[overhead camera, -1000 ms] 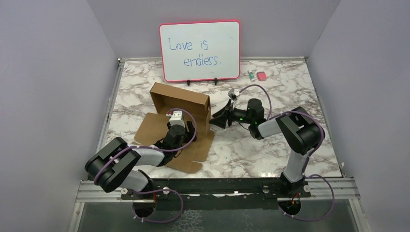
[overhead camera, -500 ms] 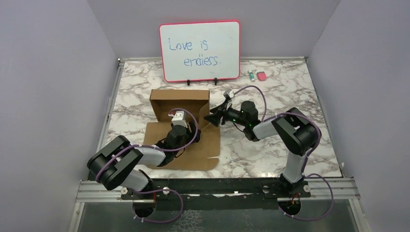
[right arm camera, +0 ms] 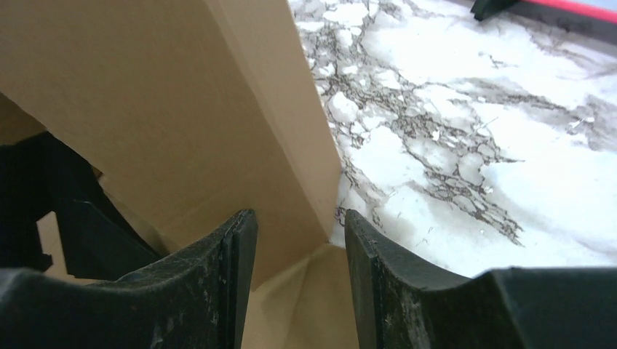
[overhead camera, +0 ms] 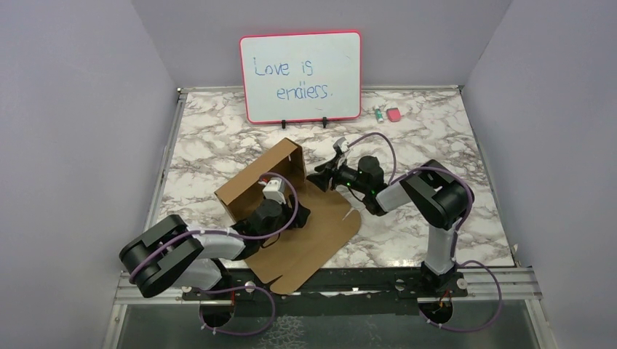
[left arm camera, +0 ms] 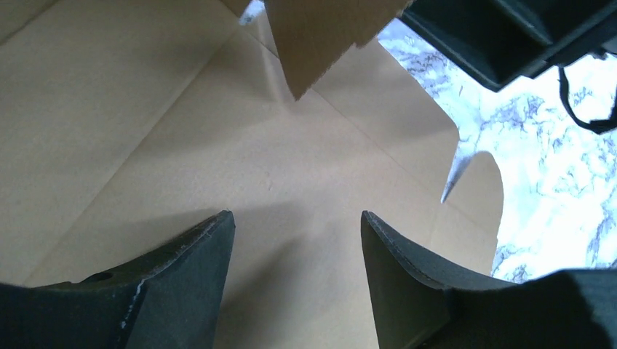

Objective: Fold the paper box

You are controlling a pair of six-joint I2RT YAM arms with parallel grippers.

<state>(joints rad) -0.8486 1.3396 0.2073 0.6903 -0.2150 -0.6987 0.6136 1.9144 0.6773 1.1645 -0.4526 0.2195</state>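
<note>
- Lying left of centre on the table (overhead camera: 436,131), the paper box (overhead camera: 320,233) is found half formed. Its walls are raised at the far side, and its flat lid panel is spread toward the near edge, which appears to be overhung.
- The left gripper (left arm camera: 295,218) is held over that panel with its fingers well apart. Nothing is gripped, and contact with the card cannot be told.
- The right gripper (right arm camera: 298,214) is set at the end of the upright wall (right arm camera: 218,109), whose edge is seen in the gap between the parted fingers. No clamp is made.
- The box could be slid or spun off the table if the wall is pushed while the panel is not pinned.
- The wall could be creased off its score line if it is pinched near the corner and levered.
- The raised walls could be flattened if they are pressed unevenly.
</note>
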